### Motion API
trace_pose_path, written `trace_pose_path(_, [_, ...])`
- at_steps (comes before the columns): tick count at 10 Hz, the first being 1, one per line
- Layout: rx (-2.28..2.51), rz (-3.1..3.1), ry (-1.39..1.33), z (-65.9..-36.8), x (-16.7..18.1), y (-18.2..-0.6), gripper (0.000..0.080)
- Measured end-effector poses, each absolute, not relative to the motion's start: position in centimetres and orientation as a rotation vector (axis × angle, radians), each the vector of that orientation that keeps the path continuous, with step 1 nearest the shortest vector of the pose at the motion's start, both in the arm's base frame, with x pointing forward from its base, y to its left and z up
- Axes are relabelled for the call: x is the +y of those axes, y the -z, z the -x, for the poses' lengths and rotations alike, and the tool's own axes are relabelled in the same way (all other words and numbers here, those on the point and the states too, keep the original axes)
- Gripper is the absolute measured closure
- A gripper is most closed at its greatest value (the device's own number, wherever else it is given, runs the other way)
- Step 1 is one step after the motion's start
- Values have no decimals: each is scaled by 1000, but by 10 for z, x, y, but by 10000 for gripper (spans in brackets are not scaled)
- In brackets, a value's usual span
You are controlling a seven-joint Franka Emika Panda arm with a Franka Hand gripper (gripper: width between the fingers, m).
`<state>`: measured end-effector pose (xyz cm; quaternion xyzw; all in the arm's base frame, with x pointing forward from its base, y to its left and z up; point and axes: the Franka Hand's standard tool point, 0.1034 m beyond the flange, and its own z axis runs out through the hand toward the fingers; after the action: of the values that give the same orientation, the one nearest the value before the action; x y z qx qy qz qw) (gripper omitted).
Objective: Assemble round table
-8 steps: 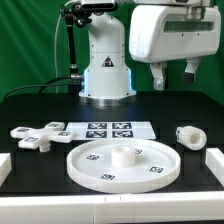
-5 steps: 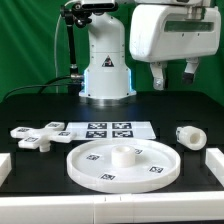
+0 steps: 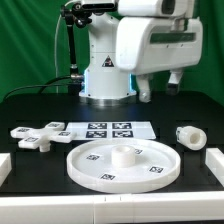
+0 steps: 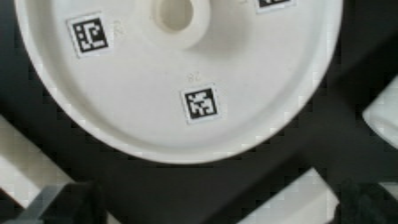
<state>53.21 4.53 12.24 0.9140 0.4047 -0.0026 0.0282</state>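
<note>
The large round disc (image 3: 95, 165) lies flat on the black table near the front, its central hub (image 3: 122, 153) pointing up. The cross-shaped foot (image 3: 38, 133) lies at the exterior view's left. The short cylindrical leg (image 3: 188, 136) lies on its side at the right. My gripper (image 3: 160, 84) hangs high above the table behind the disc, open and empty. In the wrist view the disc (image 4: 160, 90) fills most of the picture, with its hub (image 4: 173, 12) at the edge. My gripper (image 4: 210, 212) is open there, with dark blurred fingertips (image 4: 50, 205) and nothing between them.
The marker board (image 3: 105, 129) lies flat behind the disc. Plain white bars lie at the front left (image 3: 5, 166) and front right (image 3: 215, 165). The robot's base (image 3: 105, 70) stands at the back with cables beside it.
My hand has moved toward the exterior view's left. The gripper stays open and empty. The parts have not moved.
</note>
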Motion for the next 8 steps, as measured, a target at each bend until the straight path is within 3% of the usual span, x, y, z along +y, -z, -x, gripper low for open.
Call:
trace_pose_path(2, [1282,-2811,3,-534,29,-112,150])
trace_pose_path(6, [1321,-2793,-3,-534,29,-110,150])
trace_pose_path(8, [1400,-2760,-17,-532,12,-85,150])
